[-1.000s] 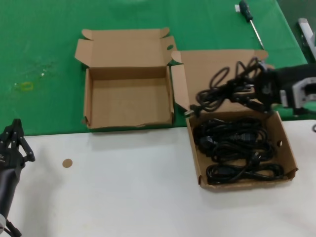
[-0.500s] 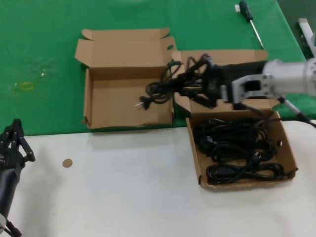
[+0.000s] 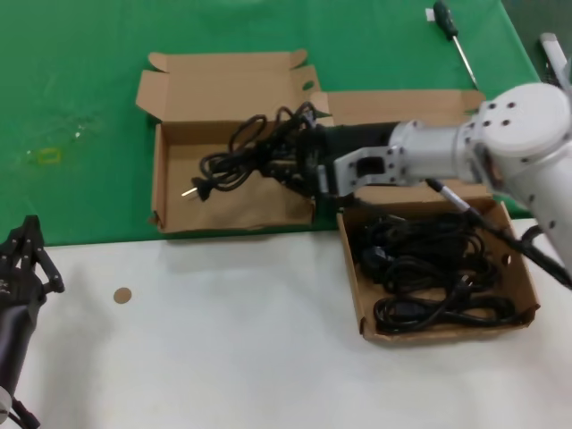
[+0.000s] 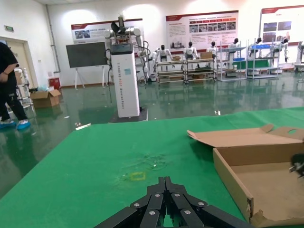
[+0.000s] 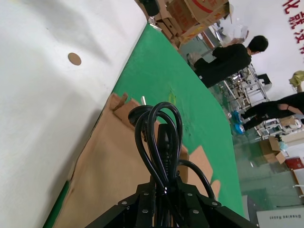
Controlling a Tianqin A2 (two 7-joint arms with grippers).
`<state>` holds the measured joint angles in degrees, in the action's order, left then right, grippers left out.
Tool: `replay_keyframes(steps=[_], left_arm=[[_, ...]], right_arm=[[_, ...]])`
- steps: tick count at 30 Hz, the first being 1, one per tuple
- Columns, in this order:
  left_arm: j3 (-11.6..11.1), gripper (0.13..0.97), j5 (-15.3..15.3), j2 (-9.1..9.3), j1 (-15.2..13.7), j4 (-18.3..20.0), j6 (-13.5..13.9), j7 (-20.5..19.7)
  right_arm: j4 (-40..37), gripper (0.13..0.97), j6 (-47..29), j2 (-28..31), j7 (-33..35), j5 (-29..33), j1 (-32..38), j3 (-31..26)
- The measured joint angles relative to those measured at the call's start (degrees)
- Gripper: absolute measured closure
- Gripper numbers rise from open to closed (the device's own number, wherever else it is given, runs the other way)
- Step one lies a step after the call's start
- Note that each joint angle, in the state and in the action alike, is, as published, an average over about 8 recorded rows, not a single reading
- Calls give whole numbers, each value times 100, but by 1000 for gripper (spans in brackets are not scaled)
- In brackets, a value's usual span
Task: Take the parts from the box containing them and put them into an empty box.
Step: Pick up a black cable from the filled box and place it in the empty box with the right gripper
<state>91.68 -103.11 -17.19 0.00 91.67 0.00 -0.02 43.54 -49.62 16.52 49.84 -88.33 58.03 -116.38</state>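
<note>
Cord held over the empty box (image 3: 228,183)
More cords (image 3: 429,268) are left in the full box (image 3: 527,277); the right gripper (image 3: 284,165) is clamped on a looped cord (image 3: 241,156) above the empty tray; the left gripper (image 3: 27,255) is parked low, fingers together

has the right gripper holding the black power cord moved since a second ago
Yes. The right gripper carried the black power cord leftward, from over the full cardboard box to above the empty cardboard box.

Green cloth, brown card, black cords
The black power cord (image 3: 234,159) hangs over the plain brown empty box (image 3: 170,192); more black cords (image 3: 429,268) fill the brown full box (image 3: 527,277). The counter (image 3: 223,349) is white, its far half green; the right arm (image 3: 465,152) is silver-grey.
</note>
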Motion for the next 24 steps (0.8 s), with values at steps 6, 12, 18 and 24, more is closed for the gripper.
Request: replay_keyframes(steps=[6,12,18,24], left_arm=[[0,945,0,0,0,0,0,0],[0,945,0,0,0,0,0,0],[0,945,0,0,0,0,0,0],[0,945,0,0,0,0,0,0]], right_arm=[[-394,878,188,-310,215,40,84,-41],[-1032,878,334,-573,653,-14,243,35],[-1897,878,480,-811,1314,-130,526,221],[-2407,867,525,-915,1660,-195,716,360]])
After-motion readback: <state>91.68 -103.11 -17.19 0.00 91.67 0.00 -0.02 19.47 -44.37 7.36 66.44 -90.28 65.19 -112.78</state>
